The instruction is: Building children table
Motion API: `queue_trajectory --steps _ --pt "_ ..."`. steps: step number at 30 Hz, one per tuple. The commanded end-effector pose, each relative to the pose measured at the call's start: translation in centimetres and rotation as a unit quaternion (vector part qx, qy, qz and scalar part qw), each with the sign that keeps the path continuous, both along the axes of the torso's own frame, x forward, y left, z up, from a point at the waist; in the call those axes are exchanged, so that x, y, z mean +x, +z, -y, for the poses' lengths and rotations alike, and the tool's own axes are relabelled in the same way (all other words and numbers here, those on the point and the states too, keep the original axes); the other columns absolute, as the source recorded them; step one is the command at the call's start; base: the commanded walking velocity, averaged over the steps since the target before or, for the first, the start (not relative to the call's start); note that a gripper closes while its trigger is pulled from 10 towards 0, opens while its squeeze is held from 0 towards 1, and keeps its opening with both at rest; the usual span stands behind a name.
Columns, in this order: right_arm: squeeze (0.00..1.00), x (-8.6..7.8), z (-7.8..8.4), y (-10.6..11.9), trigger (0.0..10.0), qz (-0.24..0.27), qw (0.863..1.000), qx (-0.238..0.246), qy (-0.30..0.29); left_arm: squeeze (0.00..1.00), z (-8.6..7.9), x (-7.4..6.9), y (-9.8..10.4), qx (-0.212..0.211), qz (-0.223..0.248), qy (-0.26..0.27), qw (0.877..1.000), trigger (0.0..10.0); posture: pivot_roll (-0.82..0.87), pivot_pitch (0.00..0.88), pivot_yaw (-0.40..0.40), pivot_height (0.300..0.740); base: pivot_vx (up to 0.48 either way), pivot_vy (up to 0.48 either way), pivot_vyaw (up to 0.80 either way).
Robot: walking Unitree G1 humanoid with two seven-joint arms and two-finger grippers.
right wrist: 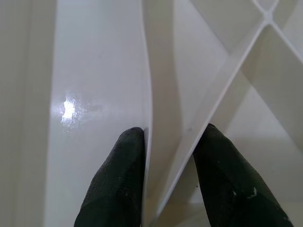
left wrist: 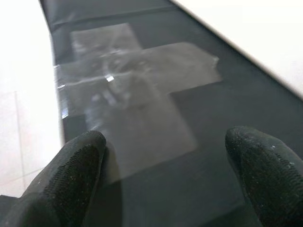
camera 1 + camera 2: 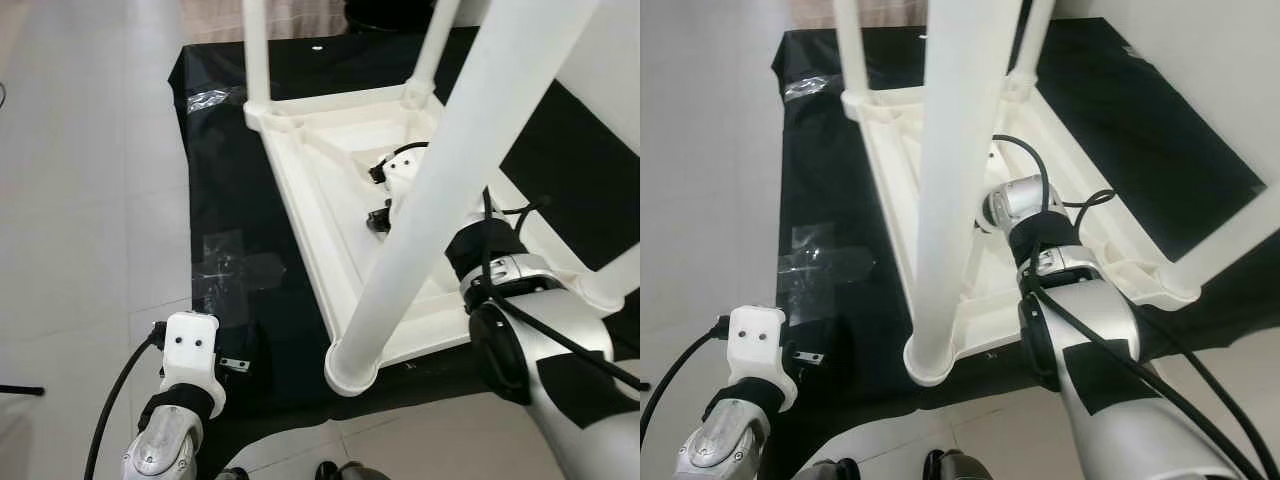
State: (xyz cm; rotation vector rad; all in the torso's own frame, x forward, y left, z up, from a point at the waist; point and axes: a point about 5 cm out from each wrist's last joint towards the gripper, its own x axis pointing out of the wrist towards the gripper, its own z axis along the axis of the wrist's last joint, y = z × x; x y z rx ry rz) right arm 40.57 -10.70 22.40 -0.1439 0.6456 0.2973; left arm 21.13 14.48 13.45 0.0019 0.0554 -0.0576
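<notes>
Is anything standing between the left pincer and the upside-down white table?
Nothing visible does. The left pincer hangs open over bare black mat with taped patches, beside the table. The right pincer is already inside the frame, around a rib.

- Both eye views look steeply down from the head, sharing the upturned table (image 3: 340, 180) on the black mat (image 3: 820, 170).
- Left wrist view faces the mat closely, near the taped patch (image 2: 137, 90).
- Right wrist view sits very close to a table rib (image 1: 213, 104).
</notes>
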Motion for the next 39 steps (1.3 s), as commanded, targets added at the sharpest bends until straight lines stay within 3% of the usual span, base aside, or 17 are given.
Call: queue_trajectory --steps 1,6,10,13,19,27,29,33,37,39 --pt "0.0 -0.4 -2.5 0.3 10.0 -0.011 0.998 0.059 0.028 0.0 0.1 -0.2 -0.5 -0.005 -0.014 0.001 1.0 10.0 -0.01 0.219 -0.114 0.74 0.0 0.0 0.0" --pt "0.0 -0.8 -4.6 0.2 10.0 -0.018 0.993 0.12 -0.011 0.0 0.1 -0.1 -0.5 -0.004 -0.013 0.001 1.0 10.0 -0.01 0.215 -0.11 0.74 0.0 0.0 0.0" --pt "0.0 -0.8 -4.9 0.3 10.0 -0.02 0.99 0.137 -0.023 0.0 0.1 -0.1 -0.5 -0.003 -0.013 0.001 1.0 10.0 -0.01 0.215 -0.11 0.74 0.0 0.0 0.0" --pt "0.0 -0.9 -5.3 0.2 10.0 -0.018 0.984 0.166 -0.063 0.0 0.1 -0.1 -0.5 -0.003 -0.013 0.0 1.0 10.0 -0.01 0.212 -0.111 0.74 0.0 0.0 0.0" --pt "0.0 -1.6 -7.6 1.0 10.0 -0.026 0.974 0.221 -0.049 0.0 0.1 0.0 -0.5 -0.002 -0.012 0.001 1.0 10.0 -0.01 0.209 -0.113 0.74 0.0 0.0 0.0" --pt "0.0 -2.0 -8.7 1.9 10.0 -0.002 0.965 0.257 -0.05 0.0 0.1 0.1 -0.5 -0.002 -0.011 0.001 1.0 10.0 -0.01 0.205 -0.114 0.74 0.0 0.0 0.0" --pt "1.0 -1.9 -8.3 2.1 10.0 0.018 0.964 0.258 -0.063 0.0 0.1 0.1 -0.5 -0.002 -0.011 0.001 1.0 10.0 -0.01 0.204 -0.113 0.74 0.0 0.0 0.0" --pt "1.0 -1.7 -7.1 2.2 10.0 0.035 0.956 0.271 -0.105 0.0 0.1 0.1 -0.5 -0.001 -0.01 0.001 1.0 10.0 -0.02 0.202 -0.111 0.74 0.0 0.0 0.0" --pt "1.0 -1.7 -6.7 2.5 10.0 0.041 0.952 0.281 -0.113 0.0 0.1 0.2 -0.5 -0.001 -0.01 0.0 1.0 10.0 -0.02 0.202 -0.11 0.74 0.0 0.0 0.0" --pt "1.0 -1.7 -6.1 3.3 10.0 0.067 0.947 0.298 -0.104 0.0 0.1 0.2 -0.5 0.0 -0.01 0.0 1.0 10.0 -0.02 0.199 -0.108 0.74 0.0 0.0 0.0"
